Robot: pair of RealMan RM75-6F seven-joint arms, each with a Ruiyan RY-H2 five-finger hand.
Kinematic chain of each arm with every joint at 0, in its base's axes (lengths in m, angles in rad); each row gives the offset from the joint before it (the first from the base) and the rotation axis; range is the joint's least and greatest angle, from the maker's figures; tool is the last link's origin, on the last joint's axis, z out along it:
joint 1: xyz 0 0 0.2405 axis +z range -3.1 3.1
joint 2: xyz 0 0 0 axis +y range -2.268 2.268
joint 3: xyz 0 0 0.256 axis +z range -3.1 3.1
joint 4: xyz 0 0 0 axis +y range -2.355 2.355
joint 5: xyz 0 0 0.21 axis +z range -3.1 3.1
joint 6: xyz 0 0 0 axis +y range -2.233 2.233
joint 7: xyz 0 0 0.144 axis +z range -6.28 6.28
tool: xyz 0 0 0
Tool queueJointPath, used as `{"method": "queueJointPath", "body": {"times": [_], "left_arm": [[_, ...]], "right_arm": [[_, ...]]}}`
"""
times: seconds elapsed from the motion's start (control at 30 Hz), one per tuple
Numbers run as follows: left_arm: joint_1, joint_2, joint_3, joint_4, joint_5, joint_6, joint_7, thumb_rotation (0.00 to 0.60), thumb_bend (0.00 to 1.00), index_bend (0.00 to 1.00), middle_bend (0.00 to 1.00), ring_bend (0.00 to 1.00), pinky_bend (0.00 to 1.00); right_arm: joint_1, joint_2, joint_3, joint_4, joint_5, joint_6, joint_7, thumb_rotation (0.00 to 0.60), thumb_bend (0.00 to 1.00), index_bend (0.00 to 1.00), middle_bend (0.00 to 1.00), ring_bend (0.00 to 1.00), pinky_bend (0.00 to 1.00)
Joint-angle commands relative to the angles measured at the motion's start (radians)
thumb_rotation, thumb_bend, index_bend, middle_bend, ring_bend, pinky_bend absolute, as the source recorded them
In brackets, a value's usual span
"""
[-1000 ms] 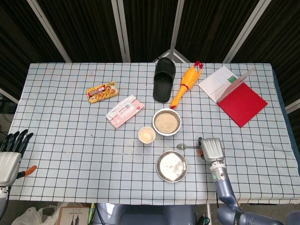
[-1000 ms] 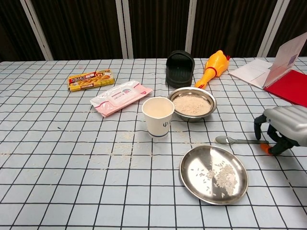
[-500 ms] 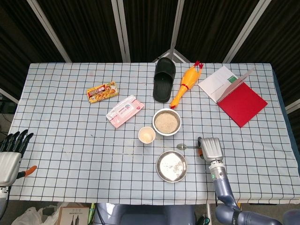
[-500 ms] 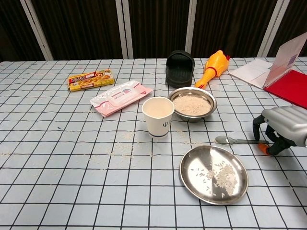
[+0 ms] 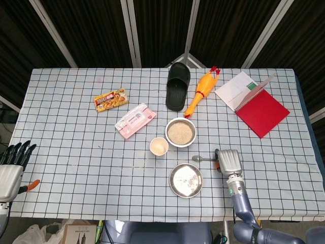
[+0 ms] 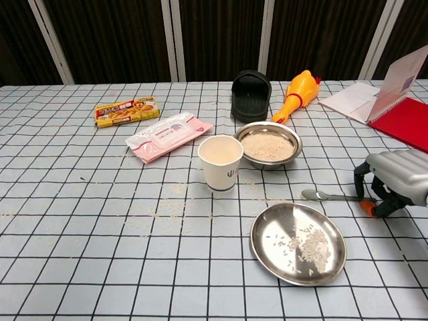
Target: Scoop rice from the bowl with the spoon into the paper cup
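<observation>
The spoon (image 6: 326,196) lies flat just right of the bowl (image 6: 269,145) and cup (image 6: 220,162), thin, hard and likely slippery, with the right hand's (image 6: 391,187) curled fingers around its handle, the best place to hold.

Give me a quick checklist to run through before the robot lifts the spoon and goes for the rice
1. Spoon lies flat on the table with its bowl end toward the paper cup: ok.
2. Right hand is at the spoon's handle end, fingers curled down over it; whether the grip is firm: cannot tell.
3. Bowl holds rice and stands unobstructed behind the spoon: ok.
4. Paper cup is upright, mouth open, just left of the bowl: ok.
5. Path from spoon to bowl: the steel plate sits nearer the robot, off that line: ok.
6. Left hand is at the far left table edge, away from the work: ok.
</observation>
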Motion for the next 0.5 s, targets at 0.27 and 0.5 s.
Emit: {"method": "queueJointPath", "body": {"times": [0.27,0.5], "left_arm": [[0.000,0.000,0.000,0.000,-0.001,0.000,-0.001,0.600,0.00,0.00,0.00,0.00,0.00],[0.000,-0.001,-0.001,-0.001,-0.004,-0.001,0.003,0.600,0.00,0.00,0.00,0.00,0.00]], "right_arm": [[-0.001,0.020,0.003,-0.028,-0.016,0.020,0.008,0.600,0.45,0.58,0.88,0.95,1.00],[0.001,0.065,0.018,-0.090,-0.023,0.043,0.000,0.600,0.45,0.59,0.88,0.95,1.00]]}}
